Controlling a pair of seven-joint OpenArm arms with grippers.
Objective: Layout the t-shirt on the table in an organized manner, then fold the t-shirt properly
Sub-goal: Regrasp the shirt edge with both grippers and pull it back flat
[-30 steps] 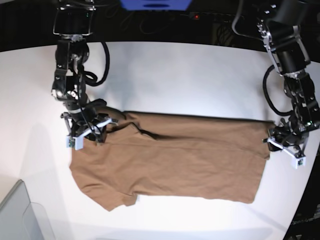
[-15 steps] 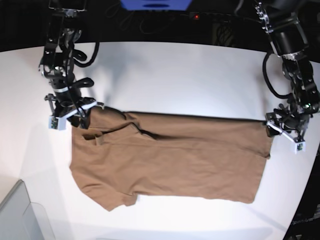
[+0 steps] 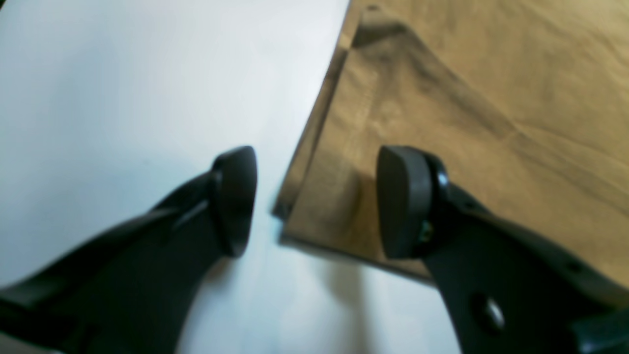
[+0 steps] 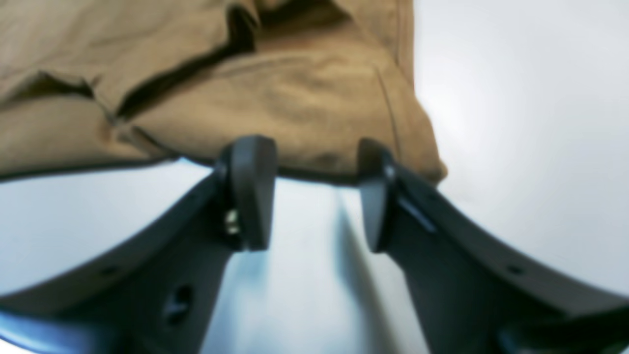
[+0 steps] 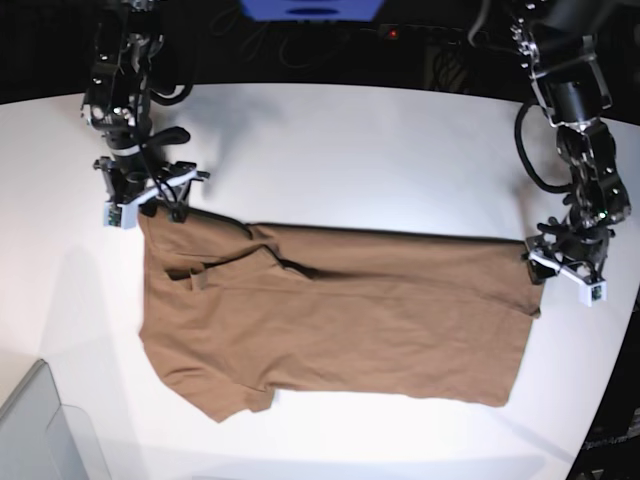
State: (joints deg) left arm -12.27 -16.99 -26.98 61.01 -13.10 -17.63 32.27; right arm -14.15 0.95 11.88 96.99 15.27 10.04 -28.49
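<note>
White table (image 5: 350, 150), t-shirt (image 5: 340, 320) lengthwise left-right, neck left

- T-shirt (image 5: 340, 320): tan-brown, short-sleeved, lying spread flat and lengthwise across the counter, lightly wrinkled; a fold of cloth is bunched near the collar end, and one sleeve juts toward the near edge.
- Counter (image 5: 350, 160): glossy white, curved far edge, bearing the t-shirt.

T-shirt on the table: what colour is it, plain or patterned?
Plain tan-brown, no pattern visible; the t-shirt shows best in the base view.
</note>
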